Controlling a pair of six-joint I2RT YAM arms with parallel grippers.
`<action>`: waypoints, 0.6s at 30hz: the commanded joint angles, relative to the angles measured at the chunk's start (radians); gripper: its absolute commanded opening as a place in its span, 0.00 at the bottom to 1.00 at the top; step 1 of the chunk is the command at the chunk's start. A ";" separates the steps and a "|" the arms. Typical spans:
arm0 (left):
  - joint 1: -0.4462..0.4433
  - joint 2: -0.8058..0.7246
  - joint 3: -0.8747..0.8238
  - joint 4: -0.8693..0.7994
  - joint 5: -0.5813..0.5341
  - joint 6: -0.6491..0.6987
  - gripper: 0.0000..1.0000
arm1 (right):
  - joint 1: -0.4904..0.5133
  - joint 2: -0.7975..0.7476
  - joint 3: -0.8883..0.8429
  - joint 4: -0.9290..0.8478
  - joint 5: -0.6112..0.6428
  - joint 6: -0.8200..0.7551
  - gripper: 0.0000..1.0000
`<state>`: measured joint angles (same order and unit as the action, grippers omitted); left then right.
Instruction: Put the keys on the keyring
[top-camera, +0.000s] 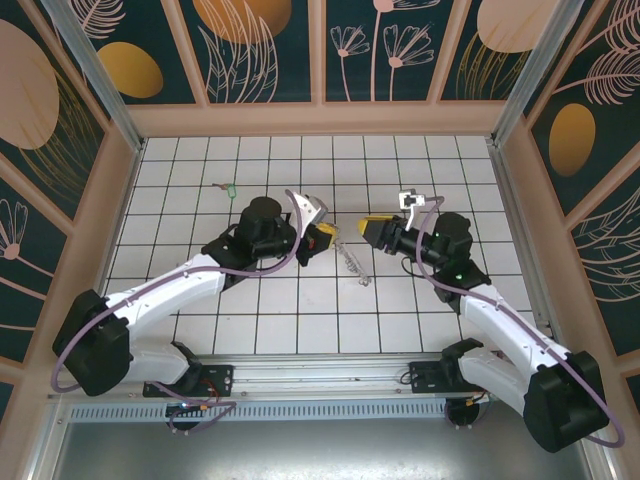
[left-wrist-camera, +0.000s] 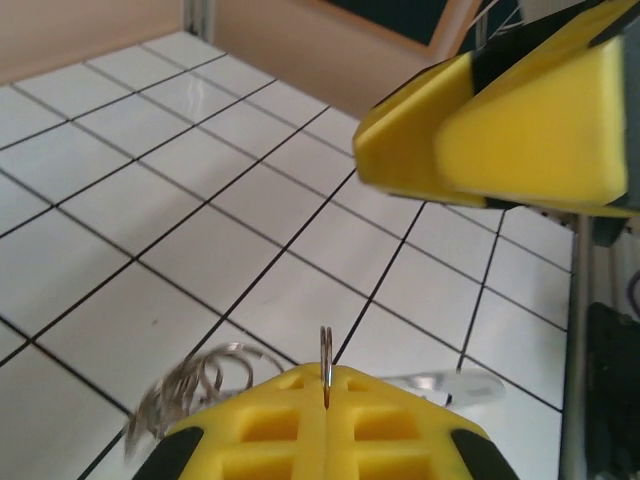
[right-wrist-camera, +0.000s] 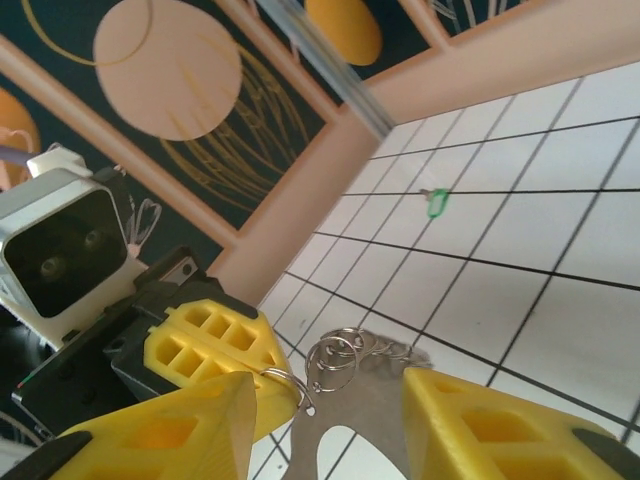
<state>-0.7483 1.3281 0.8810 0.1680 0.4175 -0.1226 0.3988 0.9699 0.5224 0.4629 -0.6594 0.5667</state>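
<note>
My left gripper (top-camera: 325, 238) (left-wrist-camera: 327, 385) is shut on the keyring (left-wrist-camera: 326, 352) (right-wrist-camera: 288, 384), a thin silvery split ring held edge-up between the yellow pads. A bunch of small linked rings (top-camera: 351, 263) (left-wrist-camera: 185, 385) (right-wrist-camera: 345, 358) hangs from it, together with a flat silvery piece with a cut-out (left-wrist-camera: 455, 385) (right-wrist-camera: 365, 430). My right gripper (top-camera: 368, 230) (right-wrist-camera: 328, 392) faces the left one, its jaws apart, still short of that flat piece. One of the keys (top-camera: 229, 186) (right-wrist-camera: 437, 205), small with a green head, lies on the tiles at the far left, apart from both grippers.
White tiled floor (top-camera: 300, 320) with dark teal, tan-framed walls (top-camera: 320, 118) on three sides. An aluminium post (top-camera: 520, 80) stands at the far right corner. The two grippers are about a tile apart at the middle of the floor.
</note>
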 joint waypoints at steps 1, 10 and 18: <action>-0.003 -0.027 0.043 0.064 0.066 0.019 0.00 | -0.007 0.020 0.036 0.106 -0.112 0.038 0.41; -0.003 -0.013 0.075 0.076 0.118 0.014 0.00 | -0.005 0.068 0.039 0.192 -0.184 0.063 0.40; -0.003 0.003 0.086 0.090 0.168 0.004 0.00 | -0.006 0.092 0.034 0.221 -0.219 0.059 0.37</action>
<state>-0.7483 1.3247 0.9298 0.1883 0.5411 -0.1204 0.3988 1.0611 0.5282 0.6140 -0.8383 0.6205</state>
